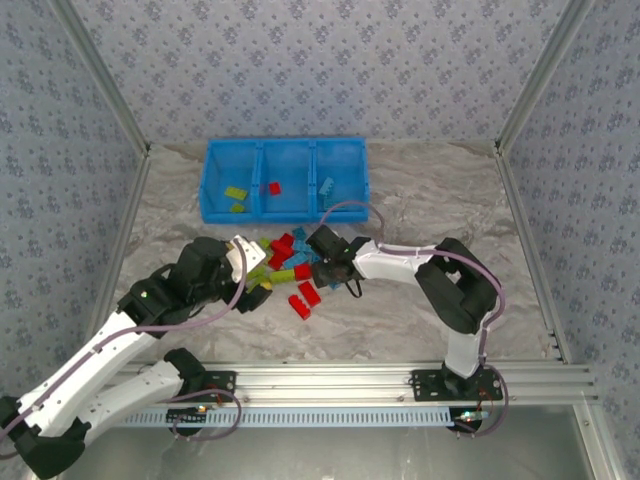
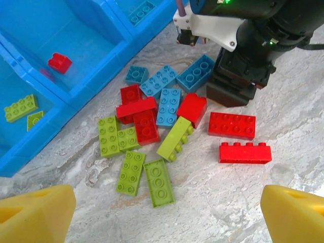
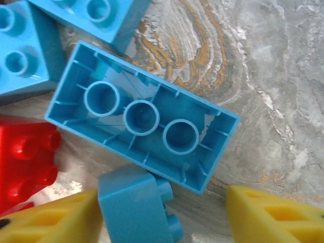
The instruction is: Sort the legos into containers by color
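My left tool (image 2: 162, 217) is wide open and holds nothing. Its yellow fingertips (image 2: 35, 215) sit at the bottom corners of the wrist view, with bare worktop (image 2: 228, 202) between them, just on the near side of the pile.

The legos (image 2: 167, 109) lie loose on the marbled worktop in front of the bin (image 1: 285, 213). Lime ones are at the near left, red ones in the middle and to the right, and light blue ones on the far side. Several touch or overlap. Two long red bricks (image 2: 232, 125) lie side by side, a little apart from the rest.

My right tool (image 3: 162, 210) is down at the far right edge of the pile, among the blue pieces. Its jaws stand apart, astride a small blue brick (image 3: 134, 202) that lies on its side. The finger on the left of that wrist view looks to be against the brick. The other finger (image 3: 273, 217) stands clear of it, so nothing is gripped. Just beyond, touching the small one, a longer blue brick (image 3: 142, 129) lies upside down with its hollow underside up.

In the bin, the left compartment holds two lime bricks (image 1: 236, 193), the middle one a red brick (image 1: 274, 188), and the right one a blue piece (image 1: 326, 186).
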`<state>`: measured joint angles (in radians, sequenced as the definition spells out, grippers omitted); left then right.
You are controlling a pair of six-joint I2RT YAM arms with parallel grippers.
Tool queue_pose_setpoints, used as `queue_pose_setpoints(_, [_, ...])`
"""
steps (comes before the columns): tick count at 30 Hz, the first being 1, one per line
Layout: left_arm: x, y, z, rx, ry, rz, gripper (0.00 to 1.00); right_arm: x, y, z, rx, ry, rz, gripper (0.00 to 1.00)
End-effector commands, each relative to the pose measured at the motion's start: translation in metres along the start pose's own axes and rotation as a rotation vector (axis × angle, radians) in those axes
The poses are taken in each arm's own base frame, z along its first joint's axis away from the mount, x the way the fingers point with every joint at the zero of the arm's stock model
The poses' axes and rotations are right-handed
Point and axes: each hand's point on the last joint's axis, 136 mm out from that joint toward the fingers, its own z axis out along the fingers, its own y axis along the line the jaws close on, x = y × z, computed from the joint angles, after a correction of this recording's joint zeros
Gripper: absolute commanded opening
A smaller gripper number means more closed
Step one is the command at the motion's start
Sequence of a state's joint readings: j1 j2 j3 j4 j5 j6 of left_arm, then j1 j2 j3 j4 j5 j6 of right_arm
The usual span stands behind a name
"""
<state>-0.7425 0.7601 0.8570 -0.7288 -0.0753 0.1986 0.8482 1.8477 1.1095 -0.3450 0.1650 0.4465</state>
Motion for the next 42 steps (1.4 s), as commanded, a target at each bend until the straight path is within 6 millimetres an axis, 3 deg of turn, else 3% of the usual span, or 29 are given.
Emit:
queue_pose_setpoints(1, [-0.008,0.000,0.000,-0.002,-0.043,0.028,0.95,0.002,-0.002,-0.003,-0.002,0.008,0.020,0.59])
queue_pose_setpoints(5, [-0.011,-0.001,0.003,-0.004,-0.066,0.027,0.95,0.001,-0.010,-0.016,0.003,-0.008,0.046,0.48])
queue_pose_setpoints(9, [-0.014,-0.002,0.002,0.007,-0.082,0.017,0.96,-0.009,-0.016,-0.044,-0.025,-0.075,0.081,0.21])
queue_pose_setpoints(11, [-0.017,-0.002,-0.001,0.009,-0.102,-0.001,0.96,-0.020,-0.019,-0.064,-0.035,-0.129,0.084,0.16])
queue_pose_setpoints(16, [-0.032,-0.002,-0.008,0.024,-0.176,-0.113,0.96,-0.070,-0.039,-0.120,-0.013,-0.325,0.082,0.16])
queue_pose_setpoints(20, [-0.043,0.001,-0.006,0.026,-0.207,-0.238,0.97,-0.128,-0.067,-0.137,0.055,-0.449,0.093,0.16])
queue_pose_setpoints(22, [-0.043,0.007,-0.002,0.001,-0.188,-0.315,0.98,-0.155,-0.078,-0.134,0.085,-0.491,0.096,0.16])
queue_pose_setpoints(27, [-0.031,0.020,0.009,-0.051,-0.078,-0.497,0.98,-0.203,-0.092,-0.100,0.108,-0.504,0.112,0.17])
queue_pose_setpoints(29, [-0.024,0.021,0.013,-0.052,-0.044,-0.548,0.98,-0.213,-0.090,-0.084,0.108,-0.496,0.105,0.20])
queue_pose_setpoints(34, [-0.012,0.021,0.023,-0.028,-0.002,-0.661,0.98,-0.227,-0.092,-0.052,0.102,-0.480,0.108,0.41])
queue_pose_setpoints(38, [-0.003,0.018,0.027,-0.020,0.023,-0.703,0.98,-0.228,-0.093,-0.052,0.092,-0.476,0.104,0.49])
queue_pose_setpoints(42, [0.000,0.013,0.032,0.002,0.030,-0.728,0.98,-0.224,-0.092,-0.076,0.070,-0.486,0.100,0.49])
